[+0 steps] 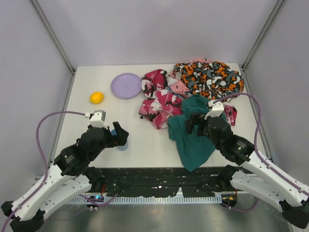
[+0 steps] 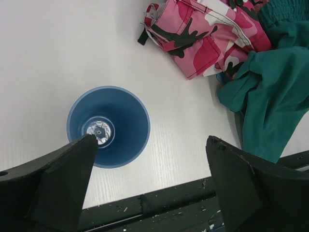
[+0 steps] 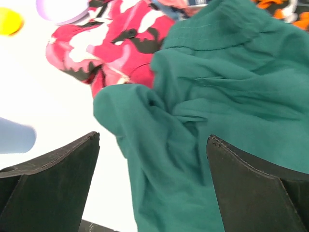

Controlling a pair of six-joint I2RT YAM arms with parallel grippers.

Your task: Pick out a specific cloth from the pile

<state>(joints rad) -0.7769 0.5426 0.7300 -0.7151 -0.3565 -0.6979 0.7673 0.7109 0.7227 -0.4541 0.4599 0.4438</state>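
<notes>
Your left gripper hangs over the near left part of the white table. Its jaws are spread wide and have hold of nothing. A blue plastic cup stands upright right under it, its mouth facing the wrist camera and its rim beside the left finger.

Your right gripper hovers just above the plain dark teal-green cloth. Its jaws are also wide apart and empty, with teal folds filling the gap between the fingers in the wrist view.

The pile of soft cloths takes up the right half of the table. The pink, white and black camouflage cloth lies at its left. The orange, grey and black patterned cloth is bunched at the far right corner. The teal cloth drapes from the middle of the heap toward the near edge.

You cannot clearly see the light sky-blue cloth. Only a small sliver of blue shows in the left wrist view, tucked at the seam where the pink cloth meets the teal one, so it seems to lie buried under those two.

A round lilac plate sits just left of the pile at the far side. A small yellow fruit-like ball rests to the left of the plate.
</notes>
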